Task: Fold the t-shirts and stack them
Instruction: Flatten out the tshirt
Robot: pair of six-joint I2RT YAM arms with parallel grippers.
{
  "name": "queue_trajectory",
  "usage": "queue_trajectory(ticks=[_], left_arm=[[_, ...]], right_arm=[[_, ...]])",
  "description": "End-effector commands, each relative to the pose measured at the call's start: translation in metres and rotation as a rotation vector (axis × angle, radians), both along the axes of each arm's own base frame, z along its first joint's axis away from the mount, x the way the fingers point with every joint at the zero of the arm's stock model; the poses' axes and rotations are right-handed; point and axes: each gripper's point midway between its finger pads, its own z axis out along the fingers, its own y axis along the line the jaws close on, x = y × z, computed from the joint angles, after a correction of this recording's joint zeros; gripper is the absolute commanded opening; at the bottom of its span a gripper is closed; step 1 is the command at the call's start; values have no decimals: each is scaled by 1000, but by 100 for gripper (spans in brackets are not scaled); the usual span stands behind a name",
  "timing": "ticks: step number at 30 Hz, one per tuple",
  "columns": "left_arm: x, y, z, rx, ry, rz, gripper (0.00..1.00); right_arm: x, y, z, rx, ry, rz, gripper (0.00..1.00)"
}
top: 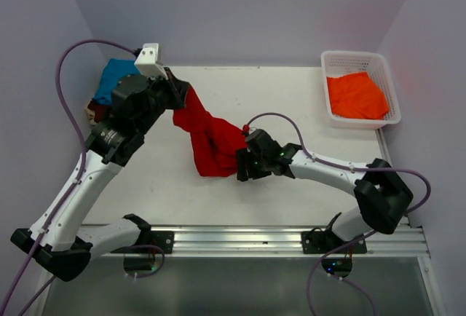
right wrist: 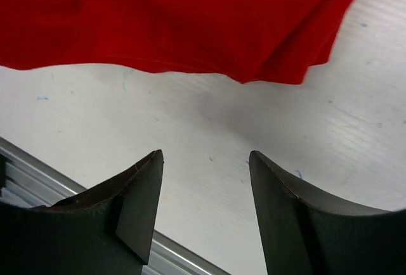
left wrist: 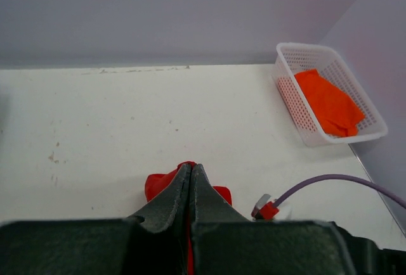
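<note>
So, the bright red t-shirt is strung out over the middle of the surface. Its upper end is pinched in the left jaws, which are closed tight on the cloth, and its lower end is bunched up. The right jaws stand wide apart and empty, just beside that lower hem. A teal t-shirt lies at the far left corner. An orange t-shirt sits in the white basket at the far right.

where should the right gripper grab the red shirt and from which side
Probably the loose near edge of the red t-shirt, approached from the robot's right, where the open right gripper sits. The left gripper pinches the far end, so that hem lies free.
</note>
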Motion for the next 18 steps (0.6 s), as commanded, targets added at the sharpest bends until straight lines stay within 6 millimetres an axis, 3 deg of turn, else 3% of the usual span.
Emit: queue_trajectory(ticks=[1, 2, 3, 4, 6, 7, 9, 10, 13, 18], left_arm=[[-14, -9, 88, -61, -162, -89, 0], [-16, -11, 98, -57, -170, -109, 0], [-11, -19, 94, -39, -133, -133, 0], [-19, -19, 123, -68, -183, -155, 0], [-26, -32, 136, -89, -184, -237, 0], [-35, -30, 158, -111, -226, -254, 0], [-40, -29, 170, -124, -239, -263, 0], [-47, -25, 187, -139, -276, -258, 0], [-54, -21, 197, -149, -299, -258, 0], [-54, -33, 188, -147, -264, -315, 0]], right_arm=[[20, 29, 21, 30, -95, -16, 60], [22, 31, 22, 25, -105, -21, 60], [24, 33, 22, 22, -113, -21, 61], [27, 37, 27, 29, -126, -21, 61], [28, 40, 28, 27, -134, -21, 61], [29, 43, 29, 30, -137, -17, 61], [28, 46, 30, 35, -138, -6, 61], [28, 46, 30, 35, -141, -6, 60], [25, 45, 33, 39, -150, 2, 61], [22, 41, 33, 33, -158, 3, 61]])
